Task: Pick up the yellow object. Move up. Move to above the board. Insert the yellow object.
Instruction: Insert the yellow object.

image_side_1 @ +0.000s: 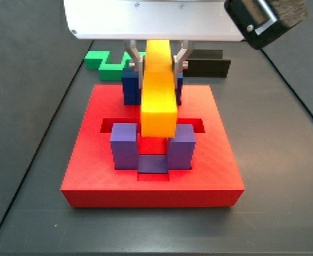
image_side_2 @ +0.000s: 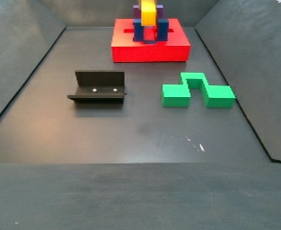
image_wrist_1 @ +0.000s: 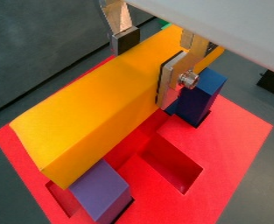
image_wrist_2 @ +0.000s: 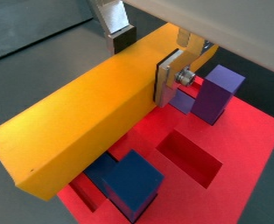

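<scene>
Gripper (image_wrist_1: 151,58) above the board (image_wrist_1: 238,140), clamped on the yellow object (image_wrist_1: 98,109): fingers (image_wrist_1: 173,79) brushed silver metal, pads dark, matt. Yellow object smooth matt plastic, faint sheen. Board red, matt plastic (recess walls equally dull). Blue post (image_wrist_2: 133,179) and purple post (image_wrist_2: 219,90) smooth, matt. Floor (image_side_2: 143,135) dark, slightly scuffed; fixture (image_side_2: 98,87) probably black metal, low gloss.
</scene>
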{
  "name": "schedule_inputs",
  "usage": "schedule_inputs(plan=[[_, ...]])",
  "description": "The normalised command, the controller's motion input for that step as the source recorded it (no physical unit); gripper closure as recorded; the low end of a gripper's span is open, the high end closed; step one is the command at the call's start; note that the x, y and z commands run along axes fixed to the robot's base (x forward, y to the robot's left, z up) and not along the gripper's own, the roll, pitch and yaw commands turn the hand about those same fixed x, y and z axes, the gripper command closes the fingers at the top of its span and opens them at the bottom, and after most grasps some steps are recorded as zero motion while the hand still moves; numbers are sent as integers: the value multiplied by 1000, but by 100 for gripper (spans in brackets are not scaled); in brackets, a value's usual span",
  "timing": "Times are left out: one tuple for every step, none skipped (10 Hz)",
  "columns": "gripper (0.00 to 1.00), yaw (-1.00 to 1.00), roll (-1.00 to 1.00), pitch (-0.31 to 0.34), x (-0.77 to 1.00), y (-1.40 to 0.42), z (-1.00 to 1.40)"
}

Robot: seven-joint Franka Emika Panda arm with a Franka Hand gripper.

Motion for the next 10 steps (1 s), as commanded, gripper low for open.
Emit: schedule_inputs(plan=[[100, 54, 0, 0, -63, -23, -83], [100, 120, 10, 0, -11, -37, 0], [100, 337, 39, 0, 0, -26, 0], [100, 320, 61, 0, -17, -83, 0], [100, 266, 59, 0, 0, -114, 0], [100, 220, 66, 0, 0, -103, 0], [100, 160, 63, 0, -14, -97, 0], [100, 71, 50, 0, -97, -29, 0], [100, 23, 100, 0, -54, -34, 0], [100, 0, 147, 0, -66, -40, 0]])
